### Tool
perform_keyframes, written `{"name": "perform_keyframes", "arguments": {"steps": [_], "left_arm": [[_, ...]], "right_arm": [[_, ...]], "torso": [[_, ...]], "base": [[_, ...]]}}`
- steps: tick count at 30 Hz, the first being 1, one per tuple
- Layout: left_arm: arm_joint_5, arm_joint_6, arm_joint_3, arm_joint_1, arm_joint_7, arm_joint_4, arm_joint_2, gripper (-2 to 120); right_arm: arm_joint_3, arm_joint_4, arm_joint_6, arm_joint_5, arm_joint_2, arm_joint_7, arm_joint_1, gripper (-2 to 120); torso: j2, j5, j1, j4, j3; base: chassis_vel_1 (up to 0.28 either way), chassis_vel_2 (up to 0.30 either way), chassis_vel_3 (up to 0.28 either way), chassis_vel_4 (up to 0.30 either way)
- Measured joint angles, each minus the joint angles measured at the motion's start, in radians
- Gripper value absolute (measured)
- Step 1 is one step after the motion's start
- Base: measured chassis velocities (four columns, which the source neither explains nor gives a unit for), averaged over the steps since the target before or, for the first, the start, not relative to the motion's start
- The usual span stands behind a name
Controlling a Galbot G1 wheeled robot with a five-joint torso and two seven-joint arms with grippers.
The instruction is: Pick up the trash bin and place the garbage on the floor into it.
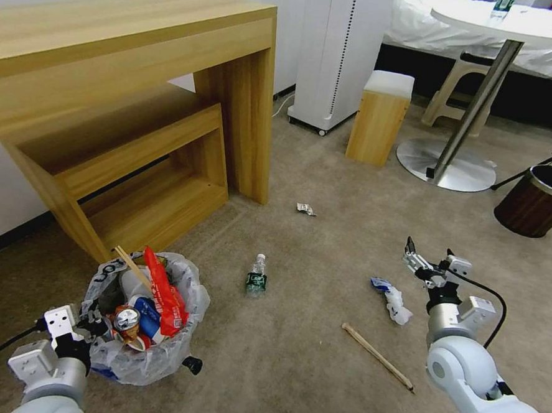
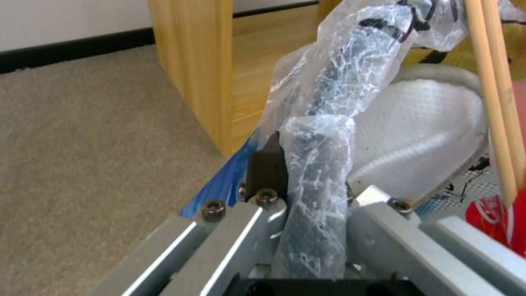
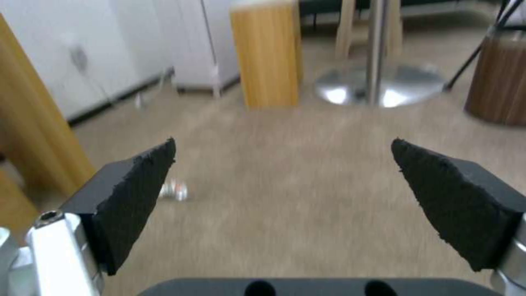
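- While my left gripper (image 1: 88,323) clamps the bagged rim of the trash bin (image 1: 147,323), that bin sits on the floor (image 1: 292,357) at my left, beside the foot of the wooden desk (image 1: 129,54), already heaped with a red wrapper, a crushed can and a wooden stick.
- My right gripper (image 1: 430,261) hangs over open carpet on my right, fingers (image 3: 137,193) spread wide and holding nothing.
- Nearest to those fingers lies the white-blue packet (image 1: 393,299), just beside and to their left, on my side of them; my right arm is plainly the closer one, and I judge the move to be a short drop back and inward.
- Close to the packet, the loose wooden stick (image 1: 379,356) runs diagonally, its far end toward the bin and its near end toward my right arm; a grasp would likely go across that axis.
- Between the two arms, the green-labelled bottle (image 1: 257,276) lies with its cap pointing away from me.
- Farthest off is a small silvery wrapper (image 1: 305,209), past the desk leg.
- Nothing stands between my open fingers and the packet; the dark brown bin (image 1: 538,201) is well apart at right.
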Motion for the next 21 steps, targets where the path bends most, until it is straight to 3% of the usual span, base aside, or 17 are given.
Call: {"name": "perform_keyframes", "arguments": {"steps": [7,11,13,16,17,20,21], "left_arm": [[0.005,-0.004,0.004,-0.005,0.002,0.005,-0.003,1],[0.008,-0.009,0.008,-0.008,0.003,0.008,-0.007,1],[0.009,-0.011,0.008,-0.01,0.004,0.009,-0.008,1],[0.011,-0.013,0.01,-0.014,0.004,0.013,-0.01,1],[0.011,-0.013,0.01,-0.014,0.004,0.013,-0.01,1],[0.013,-0.02,0.012,-0.017,0.007,0.019,-0.015,1],[0.013,-0.02,0.012,-0.017,0.007,0.019,-0.015,1]], "right_arm": [[-0.116,-0.025,-0.18,0.158,-0.063,-0.007,0.056,100],[-0.23,-0.043,-0.26,0.161,-0.128,-0.005,0.078,100],[-0.278,-0.052,-0.262,0.134,-0.156,-0.012,0.084,100],[-0.442,-0.085,-0.21,-0.014,-0.274,-0.075,0.092,100],[-0.442,-0.085,-0.21,-0.014,-0.274,-0.075,0.092,100],[-0.562,-0.136,-0.082,-0.181,-0.367,-0.139,0.108,100],[-0.562,-0.136,-0.082,-0.181,-0.367,-0.139,0.108,100]], "torso": [[0.0,0.0001,0.0,0.0002,0.0],[0.0,0.0003,0.0,0.0001,0.0],[0.0,0.0001,0.0,0.0001,0.0],[0.0,0.0,0.0,-0.0001,0.0],[0.0,0.0,0.0,-0.0001,0.0],[0.0,0.0003,0.0,0.0,0.0],[0.0,0.0003,0.0,0.0,0.0]], "base": [[-0.007,0.007,0.008,-0.008],[0.0,0.0,0.0,0.0],[0.0,0.0,0.0,0.0],[0.0,0.0,0.0,0.0],[0.0,0.0,0.0,0.0],[0.0,0.0,0.0,0.0],[0.0,0.0,0.0,0.0]]}}
